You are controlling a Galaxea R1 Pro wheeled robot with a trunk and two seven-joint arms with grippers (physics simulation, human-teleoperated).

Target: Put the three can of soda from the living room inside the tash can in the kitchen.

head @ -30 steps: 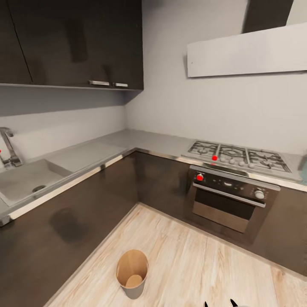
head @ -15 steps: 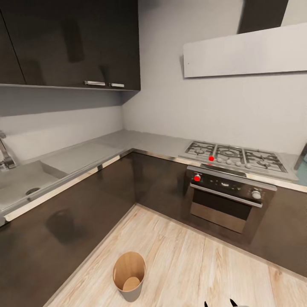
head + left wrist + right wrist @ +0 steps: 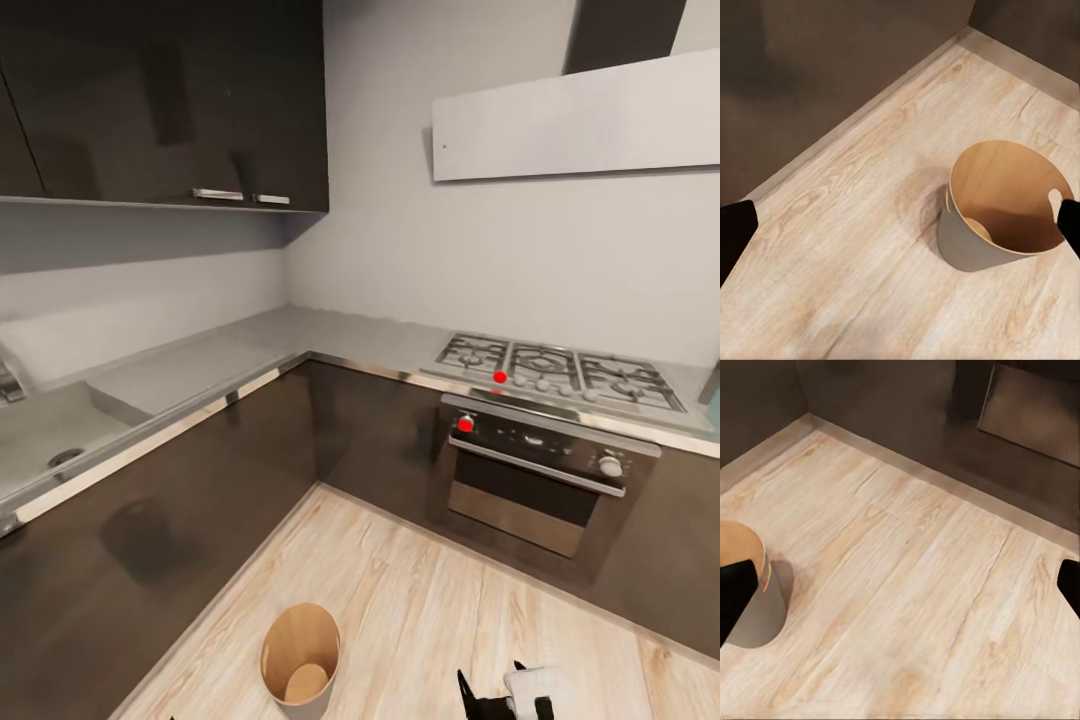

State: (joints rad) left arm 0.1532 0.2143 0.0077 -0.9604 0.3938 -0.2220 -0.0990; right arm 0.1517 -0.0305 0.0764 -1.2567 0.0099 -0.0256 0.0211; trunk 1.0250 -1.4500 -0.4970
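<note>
Bin (image 3: 299, 665) stands upright on the wood floor (image 3: 420, 610) in the kitchen corner, mouth up, long axis vertical, tapering toward its base. Tan-grey outside, brown inside; nothing clearly readable inside it. It sits near the dark cabinets (image 3: 150, 540) under the sink (image 3: 45, 440), well apart from the oven (image 3: 540, 480) and hob (image 3: 560, 365).

Left wrist view looks down on the bin (image 3: 1001, 206) from above and to one side. Left gripper (image 3: 900, 225) has its two dark fingertips at opposite edges of the picture, spread wide, holding nothing, touching nothing.

Right gripper (image 3: 500, 695) shows low in the head view, beside the bin but apart from it, black fingers with a white part behind. In the right wrist view the right gripper (image 3: 900, 589) is likewise spread wide, empty, over bare floor, with the bin (image 3: 754, 600) at the edge.
</note>
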